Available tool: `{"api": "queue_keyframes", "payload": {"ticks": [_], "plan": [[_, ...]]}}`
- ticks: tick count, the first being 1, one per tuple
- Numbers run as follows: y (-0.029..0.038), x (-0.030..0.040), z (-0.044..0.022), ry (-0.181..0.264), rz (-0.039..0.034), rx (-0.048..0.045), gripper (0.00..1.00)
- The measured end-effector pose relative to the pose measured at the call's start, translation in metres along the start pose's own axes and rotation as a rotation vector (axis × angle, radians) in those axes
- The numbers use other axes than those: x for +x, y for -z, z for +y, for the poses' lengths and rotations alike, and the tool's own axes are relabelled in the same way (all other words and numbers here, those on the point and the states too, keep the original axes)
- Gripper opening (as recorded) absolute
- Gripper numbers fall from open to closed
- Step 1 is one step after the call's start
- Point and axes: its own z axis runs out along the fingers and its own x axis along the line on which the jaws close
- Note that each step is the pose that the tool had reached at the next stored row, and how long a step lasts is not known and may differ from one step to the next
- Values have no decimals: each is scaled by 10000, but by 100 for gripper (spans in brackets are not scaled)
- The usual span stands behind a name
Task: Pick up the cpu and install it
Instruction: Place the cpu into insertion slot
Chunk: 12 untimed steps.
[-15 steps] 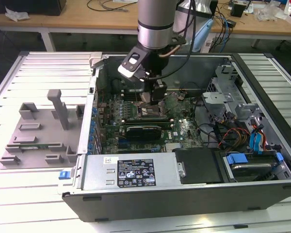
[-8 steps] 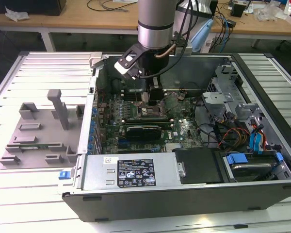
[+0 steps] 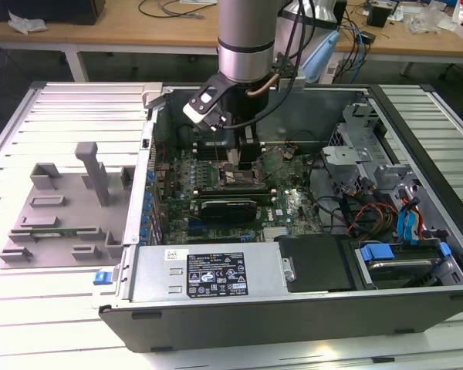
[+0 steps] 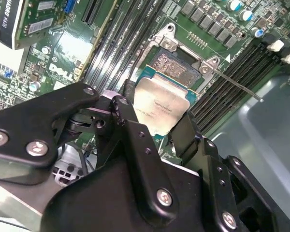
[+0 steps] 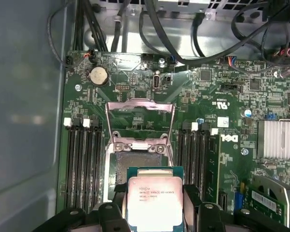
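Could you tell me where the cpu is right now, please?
In both wrist views the cpu is clamped in the gripper, at the edge of the open socket on the motherboard.

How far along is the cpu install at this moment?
Done: the cpu is picked up and is inside the computer case. In hand: the pincer grips it by two edges, partly over the open socket, whose frame stands lifted. Left: the cpu is not yet seated; the socket's contacts lie bare.
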Motion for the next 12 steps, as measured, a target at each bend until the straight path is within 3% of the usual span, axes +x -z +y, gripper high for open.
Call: {"api": "queue_keyframes", "payload": {"ticks": [3, 5, 10, 12], "plan": [[-73, 9, -7, 35, -5, -17, 55], [-118, 52, -7, 38, -29, -17, 55], [-246, 124, -12, 62, -380, 19, 55], [-267, 144, -13, 64, -412, 23, 55]]}}
